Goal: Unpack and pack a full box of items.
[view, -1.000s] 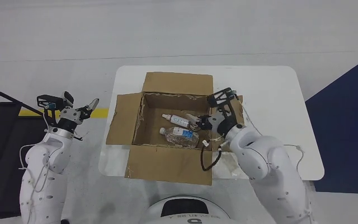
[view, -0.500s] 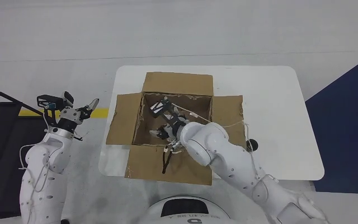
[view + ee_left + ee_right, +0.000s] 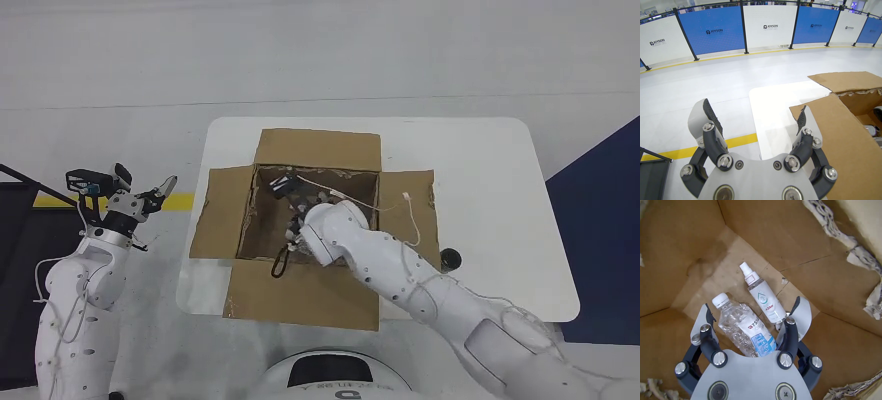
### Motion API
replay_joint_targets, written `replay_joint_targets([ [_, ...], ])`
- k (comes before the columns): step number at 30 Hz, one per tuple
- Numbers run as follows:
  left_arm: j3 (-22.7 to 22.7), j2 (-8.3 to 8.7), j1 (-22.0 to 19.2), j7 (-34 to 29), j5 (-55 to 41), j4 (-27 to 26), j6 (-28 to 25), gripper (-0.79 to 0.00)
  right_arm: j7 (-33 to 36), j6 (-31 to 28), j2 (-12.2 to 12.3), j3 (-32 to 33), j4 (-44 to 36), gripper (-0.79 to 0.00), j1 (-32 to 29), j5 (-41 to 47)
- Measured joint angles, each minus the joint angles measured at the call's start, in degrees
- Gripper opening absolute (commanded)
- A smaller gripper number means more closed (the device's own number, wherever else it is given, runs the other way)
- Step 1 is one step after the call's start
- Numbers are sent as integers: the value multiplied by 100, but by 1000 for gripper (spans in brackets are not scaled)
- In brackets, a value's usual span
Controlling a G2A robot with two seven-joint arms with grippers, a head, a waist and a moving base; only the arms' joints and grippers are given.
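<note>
An open cardboard box [image 3: 220,215] sits on the white table [image 3: 480,180]. My right arm [image 3: 340,235] reaches down into it from the near right side. On the box floor [image 3: 772,228] lie a crumpled clear water bottle [image 3: 738,321] with a white cap and a white spray bottle [image 3: 762,298], side by side. My right gripper [image 3: 753,306] is open just above them, one finger on the outer side of each bottle, gripping nothing. My left gripper [image 3: 145,180] hangs open and empty beyond the table's left edge, and its wrist view shows the gripper [image 3: 755,106] facing out across the floor toward the blue-and-white fence.
The box's four flaps are folded outward with torn edges. A small black object [image 3: 450,258] lies on the table by the right flap. A dark rack [image 3: 20,190] stands on the floor at far left. Bare table [image 3: 770,106] lies left and right of the box.
My right arm has swung from the box's right side across and down into the box, now covering the bottles in the top view. The left arm has not moved.
</note>
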Motion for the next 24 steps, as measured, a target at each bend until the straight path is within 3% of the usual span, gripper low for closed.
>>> replay_joint_targets([
  [2, 0, 0, 0, 0, 0, 0, 0, 0, 31, 109, -108, -111, 214, -95, 141, -78],
  [6, 0, 0, 0, 0, 0, 0, 0, 0, 36, 209, -298, -229, 616, -163, 368, -94],
  [8, 0, 0, 0, 0, 0, 0, 0, 0, 62, 116, -394, -287, 832, -311, 472, -35],
  [10, 0, 0, 0, 0, 0, 0, 0, 0, 89, -3, -471, -323, 1032, -400, 558, 41],
  [24, 0, 0, 0, 0, 0, 0, 0, 0, 284, -631, -1064, -540, 2698, -449, 1122, 494],
])
